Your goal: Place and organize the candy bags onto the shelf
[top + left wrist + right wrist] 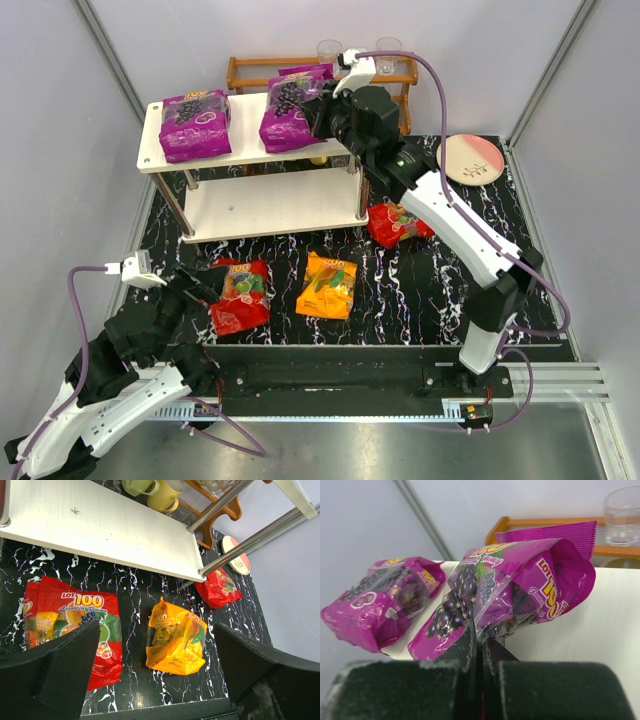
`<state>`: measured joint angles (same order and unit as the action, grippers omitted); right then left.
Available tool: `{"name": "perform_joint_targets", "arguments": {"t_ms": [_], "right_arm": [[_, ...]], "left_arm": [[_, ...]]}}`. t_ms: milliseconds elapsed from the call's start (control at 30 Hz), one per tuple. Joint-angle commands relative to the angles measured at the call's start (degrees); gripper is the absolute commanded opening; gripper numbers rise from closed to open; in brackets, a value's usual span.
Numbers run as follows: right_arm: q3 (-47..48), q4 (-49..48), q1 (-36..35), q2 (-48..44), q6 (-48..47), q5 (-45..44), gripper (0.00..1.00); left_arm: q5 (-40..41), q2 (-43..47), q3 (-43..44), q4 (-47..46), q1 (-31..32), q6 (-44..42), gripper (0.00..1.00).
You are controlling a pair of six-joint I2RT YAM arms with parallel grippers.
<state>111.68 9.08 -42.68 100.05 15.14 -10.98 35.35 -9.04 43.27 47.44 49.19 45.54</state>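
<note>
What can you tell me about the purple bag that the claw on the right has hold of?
It is a glossy purple plastic candy bag, pillow-shaped and crinkled. It is printed with dark grapes and a red-and-yellow logo, and has a flat crimped seal at its far end. It appears to rest on the white shelf's top board, to the right of a second purple bag. The right claw, shut, pinches its near edge.

overhead looks down; wrist cameras close, sharing its shelf [270, 205].
</note>
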Motion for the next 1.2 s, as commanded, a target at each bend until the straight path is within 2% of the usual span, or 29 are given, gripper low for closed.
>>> {"name": "perform_joint_targets", "arguments": {"t_ms": [0,167,300,367,433,500,533,633,667,733,767,900,1167], "right_arm": [[10.22,-1.97,1.1,3.21,6.04,14.05,0.0],[16.98,0.93,1.28,9.54,9.29,19.06,0.0],[20.59,4.01,1.37,12.45,9.91,19.34,0.0],[20.25,4.01,1.28,12.71,10.26,18.11,0.13],[19.63,4.01,1.28,13.06,10.88,17.49,0.23],[19.28,4.02,1.37,13.5,11.4,16.44,0.27],[19.19,4.01,1.28,13.77,11.49,16.0,0.37],[18.93,4.1,1.37,14.21,11.06,14.77,0.58],[18.67,4.1,1.28,14.12,10.79,14.07,0.74],[18.23,4.19,1.37,13.16,9.65,11.79,0.83],[17.7,4.19,1.8,12.72,8.95,11.43,0.92],[16.38,4.02,4.34,9.74,9.21,12.04,0.99],[4.36,-2.13,9.8,3.31,11.85,12.22,1.0]], "left_arm": [[0.15,-0.37,0.77,-2.53,-0.15,0.08,0.99],[0.5,0.51,0.77,-2.53,-0.15,-0.1,0.99],[0.59,1.3,0.42,-2.09,-0.15,-0.01,0.99],[0.86,1.57,0.33,-2.0,-0.15,-0.01,0.99],[0.95,1.57,0.24,-2.0,-0.15,-0.1,0.99],[0.95,1.31,0.24,-2.0,-0.15,-0.1,0.99],[0.95,1.3,0.24,-2.0,-0.15,-0.1,0.99],[0.95,0.95,0.24,-2.09,-0.15,-0.19,0.99],[1.03,0.95,0.33,-2.09,-0.06,-0.19,0.99],[1.03,0.95,0.24,-2.26,-0.15,-0.27,0.99],[1.03,1.04,0.24,-2.18,-0.15,-0.28,0.99],[1.03,1.04,-0.11,-2.7,-0.15,-0.63,0.99],[0.51,0.86,-0.81,-3.67,-0.15,-0.63,0.99]]}}
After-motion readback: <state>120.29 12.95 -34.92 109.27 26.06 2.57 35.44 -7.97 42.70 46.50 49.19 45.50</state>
